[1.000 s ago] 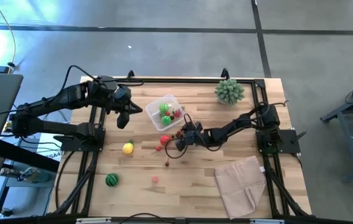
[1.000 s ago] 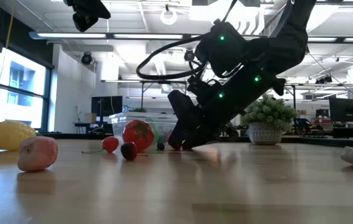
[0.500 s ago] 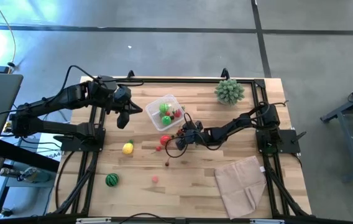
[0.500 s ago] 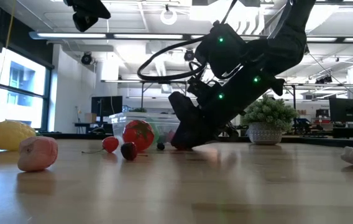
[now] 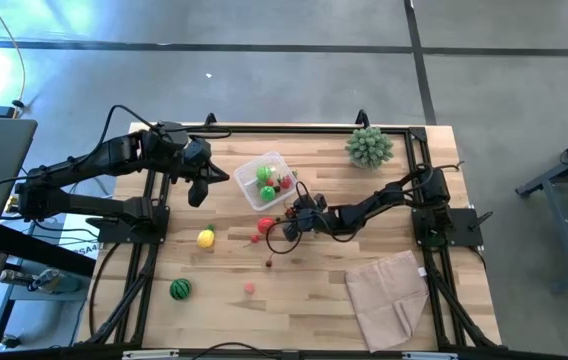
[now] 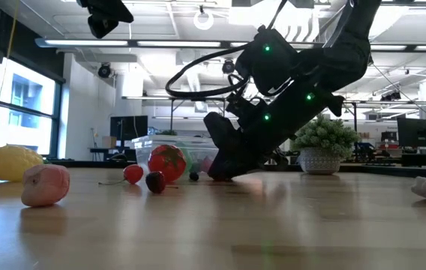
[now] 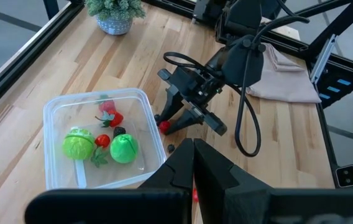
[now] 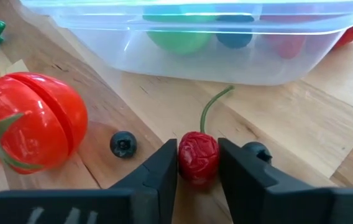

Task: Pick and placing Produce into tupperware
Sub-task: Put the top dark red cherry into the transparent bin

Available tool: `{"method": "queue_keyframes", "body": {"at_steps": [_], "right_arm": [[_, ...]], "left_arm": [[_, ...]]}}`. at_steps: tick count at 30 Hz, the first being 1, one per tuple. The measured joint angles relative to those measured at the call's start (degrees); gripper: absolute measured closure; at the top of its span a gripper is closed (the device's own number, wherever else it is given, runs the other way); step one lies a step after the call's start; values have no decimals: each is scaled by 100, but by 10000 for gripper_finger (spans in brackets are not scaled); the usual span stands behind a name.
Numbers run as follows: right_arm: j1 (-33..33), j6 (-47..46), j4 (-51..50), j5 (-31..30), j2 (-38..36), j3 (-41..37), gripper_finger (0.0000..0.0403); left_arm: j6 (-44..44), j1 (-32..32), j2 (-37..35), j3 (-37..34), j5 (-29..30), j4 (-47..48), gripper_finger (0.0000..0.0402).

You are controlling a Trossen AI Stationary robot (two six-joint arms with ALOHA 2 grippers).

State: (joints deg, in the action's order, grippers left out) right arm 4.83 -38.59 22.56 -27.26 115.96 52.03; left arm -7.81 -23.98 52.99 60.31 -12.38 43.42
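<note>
Pinching red cherry (image 8: 197,158) between right pincer (image 8: 197,163) fingers, low on surface (image 5: 314,290) near tupperware (image 5: 249,170). Risk: shallow grip, cherry slips on lift; tomato (image 8: 27,118) nudged. Left pincer (image 5: 202,192) idle, shut.

The clear tupperware (image 5: 267,180) sits upright, holding two green rounds (image 7: 123,149) and small red pieces — perhaps berries. At its 5 o'clock a wrinkled red cherry (image 8: 197,157) is pinched between dark fingers; the tomato (image 5: 266,225) lies near — pineapple (image 5: 206,238) and melon ball (image 5: 179,290) lie well apart.
</note>
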Motion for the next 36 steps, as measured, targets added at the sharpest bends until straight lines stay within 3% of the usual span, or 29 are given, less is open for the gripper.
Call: {"method": "queue_keyframes", "body": {"at_steps": [15,26,32,36], "right_arm": [[91,18,78,231,-128,-2,327],[368,964,-371,119,-1691,-2,327],[-65,1788,-774,92,-2285,331,327],[-605,2153,-1624,500,-2226,991,327]], "left_arm": [[0,0,1,0,0,0,401],[0,-1,2,0,0,0,401],[0,1,0,0,0,1,401],[0,1,0,0,0,0,401]]}}
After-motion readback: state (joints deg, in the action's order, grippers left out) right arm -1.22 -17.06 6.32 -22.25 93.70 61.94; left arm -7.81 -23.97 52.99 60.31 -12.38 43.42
